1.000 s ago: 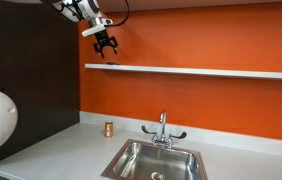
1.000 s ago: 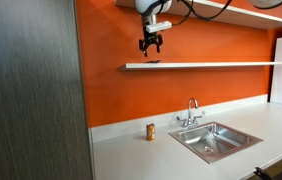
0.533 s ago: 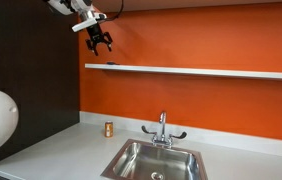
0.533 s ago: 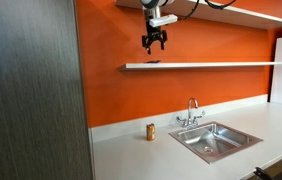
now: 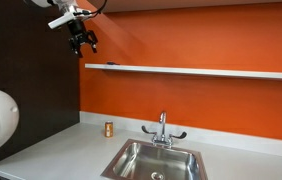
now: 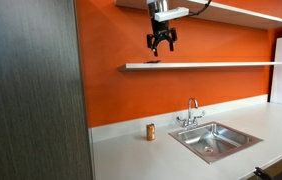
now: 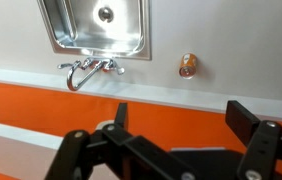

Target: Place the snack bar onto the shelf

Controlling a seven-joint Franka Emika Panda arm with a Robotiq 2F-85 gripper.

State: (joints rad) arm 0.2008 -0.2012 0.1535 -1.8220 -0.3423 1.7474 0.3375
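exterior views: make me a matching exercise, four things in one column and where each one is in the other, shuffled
Things:
1. snack bar
2. can
3. end effector
4. faucet

Places:
a. standing on the countertop
b. in the air, higher than the shelf
c. lying on the shelf
d. at the back edge of the sink

Pairs: 1-c, 2-a, 3-b, 4-d
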